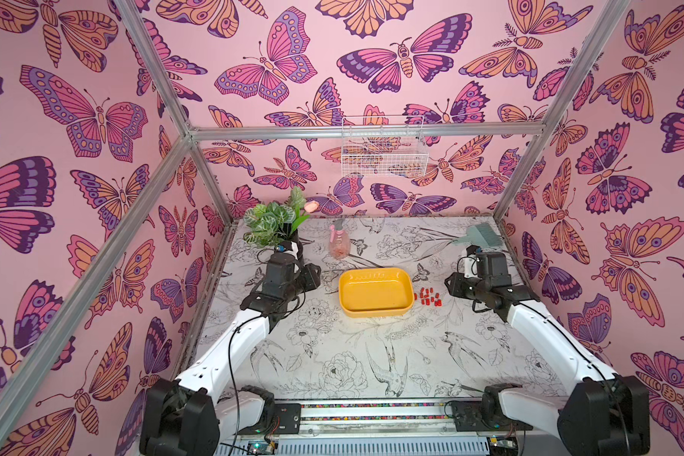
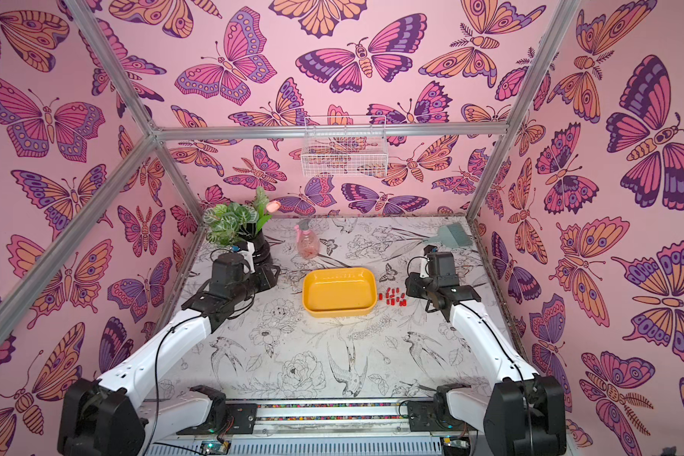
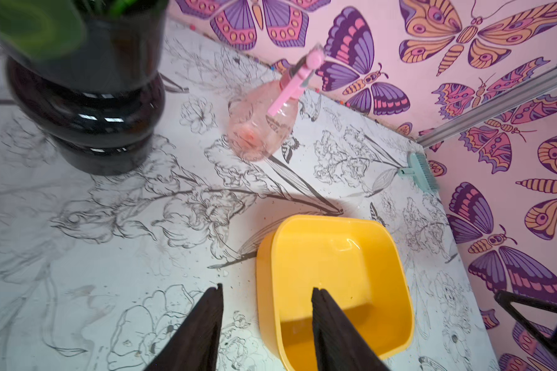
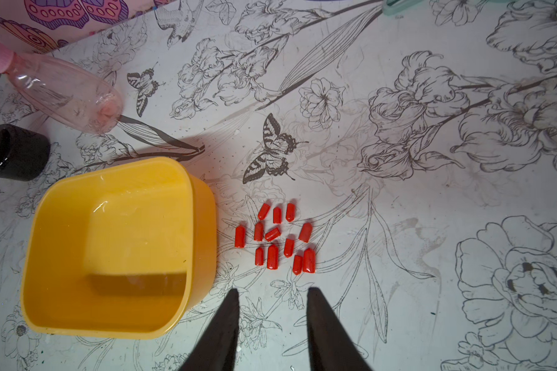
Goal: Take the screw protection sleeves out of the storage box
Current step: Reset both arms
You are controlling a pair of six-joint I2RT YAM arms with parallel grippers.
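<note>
Beside the box [image 4: 110, 241], on its side toward the worktop's [image 4: 399, 225] right edge, the sleeves [image 4: 275, 239] lie clustered, so it looks emptied, likely why the left hand [image 3: 267, 289] and right hand [image 4: 272, 290] hover open, holding nothing.

The enclosure is closed on three sides by pink wallpaper [image 1: 332, 91] printed with large butterflies in purple, magenta and orange. It is braced by bare aluminium frame bars [image 1: 261, 133], and a white wire basket [image 1: 384, 152] is hung from the rear one. The floor of the cell is formed by a white tabletop [image 1: 352, 355], which is covered with black line drawings of birds, peonies and butterflies and is smudged in places. The whole is lit softly and evenly, and only faint shadows are cast.
</note>
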